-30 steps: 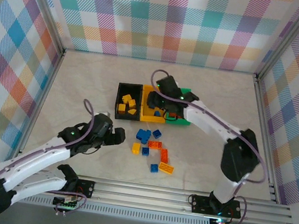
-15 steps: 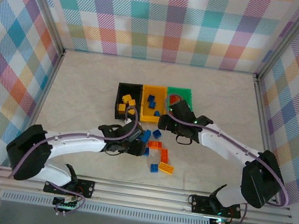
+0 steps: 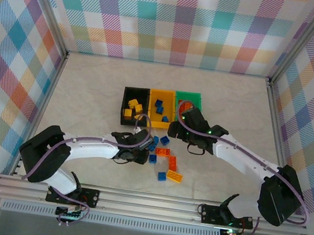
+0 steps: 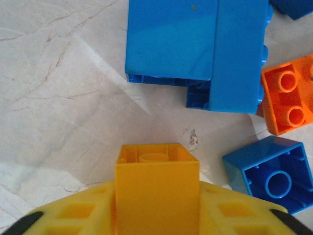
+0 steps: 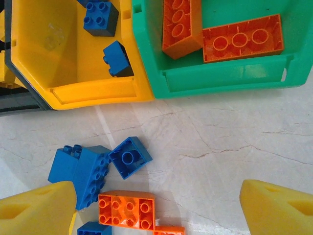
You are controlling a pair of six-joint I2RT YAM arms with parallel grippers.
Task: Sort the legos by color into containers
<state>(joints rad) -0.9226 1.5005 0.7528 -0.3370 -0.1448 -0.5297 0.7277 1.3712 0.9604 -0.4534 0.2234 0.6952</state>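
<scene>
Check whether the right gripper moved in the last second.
Yes. The right gripper came back from over the containers toward the arm bases, now in front of the green bin.

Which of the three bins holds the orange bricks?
The green bin, rightmost in the row; the yellow bin holds blue bricks, the black bin yellow ones.

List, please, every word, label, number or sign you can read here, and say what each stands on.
None can be read.
The black bin, the yellow-orange bin and the green bin bear no labels.
The orange brick in the green bin and the yellow brick gripped by the left tool show no legible lettering.
</scene>
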